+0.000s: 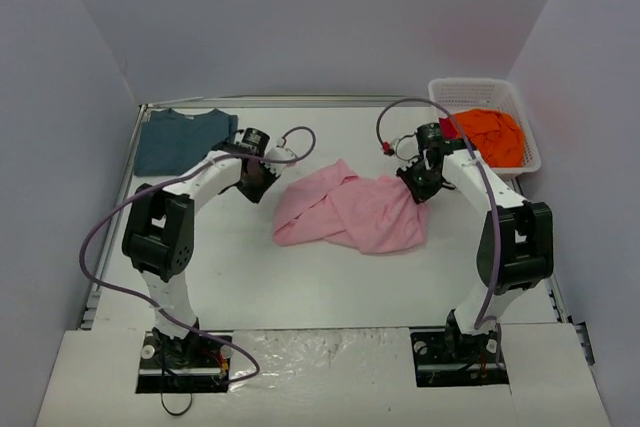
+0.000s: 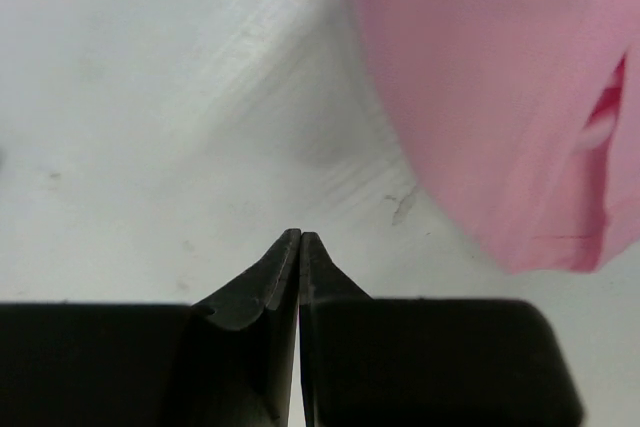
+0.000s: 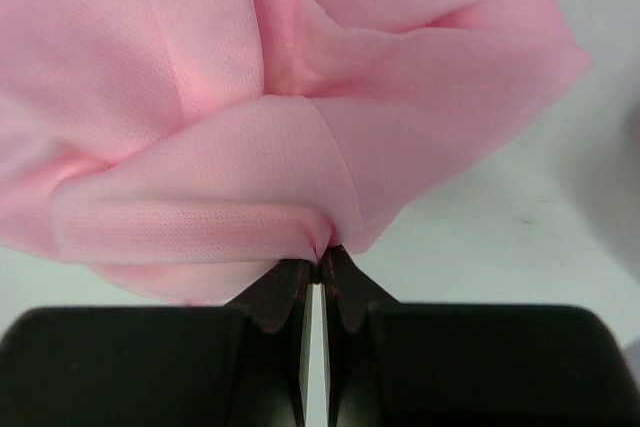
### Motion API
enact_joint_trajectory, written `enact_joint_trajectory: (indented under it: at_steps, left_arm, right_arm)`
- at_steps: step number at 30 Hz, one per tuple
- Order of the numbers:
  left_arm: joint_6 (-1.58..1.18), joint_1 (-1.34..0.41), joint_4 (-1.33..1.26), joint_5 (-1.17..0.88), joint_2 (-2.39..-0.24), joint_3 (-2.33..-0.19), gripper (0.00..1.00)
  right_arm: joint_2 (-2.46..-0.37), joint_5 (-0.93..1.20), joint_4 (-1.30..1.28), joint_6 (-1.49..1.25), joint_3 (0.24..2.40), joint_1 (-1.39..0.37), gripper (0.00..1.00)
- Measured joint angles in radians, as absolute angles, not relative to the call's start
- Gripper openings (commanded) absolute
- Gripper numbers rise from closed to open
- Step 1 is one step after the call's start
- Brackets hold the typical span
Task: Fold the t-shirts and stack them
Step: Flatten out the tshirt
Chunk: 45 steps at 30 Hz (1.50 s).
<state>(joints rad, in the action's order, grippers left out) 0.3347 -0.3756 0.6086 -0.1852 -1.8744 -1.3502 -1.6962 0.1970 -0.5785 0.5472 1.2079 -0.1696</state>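
Black right gripper (image 3: 319,255) pinches a fold of the crumpled light pink cotton t-shirt (image 1: 350,209) at mid-table; the left gripper (image 2: 300,239), clenched empty, sits beside it. A dark teal-blue t-shirt (image 1: 180,139) lies far left, an orange t-shirt (image 1: 492,135) in the white mesh basket (image 1: 470,86).

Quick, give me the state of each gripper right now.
Left gripper: shut, holding nothing.
Right gripper: shut on a fold of the pink t-shirt.
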Motion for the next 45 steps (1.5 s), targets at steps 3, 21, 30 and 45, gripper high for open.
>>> enact_joint_trajectory:
  at_steps: [3, 21, 30, 45]
  left_arm:
    - [0.340, -0.347, 0.647, -0.187, -1.837, -1.435, 0.02]
    - [0.373, -0.489, 0.694, -0.484, -1.803, -1.322, 0.61]
    - [0.336, -0.572, 0.596, -0.429, -1.809, -1.280, 0.63]
    - [0.310, -0.590, 0.521, -0.263, -1.895, -1.290, 0.07]
  right_arm:
    - [-1.676, 0.183, -0.597, 0.548, 1.319, -0.165, 0.00]
    - [-1.692, 0.208, -0.627, 0.554, 1.376, -0.157, 0.00]
    - [-1.702, 0.227, -0.607, 0.551, 1.335, -0.157, 0.00]
    - [-1.713, 0.237, -0.580, 0.548, 1.299, -0.157, 0.00]
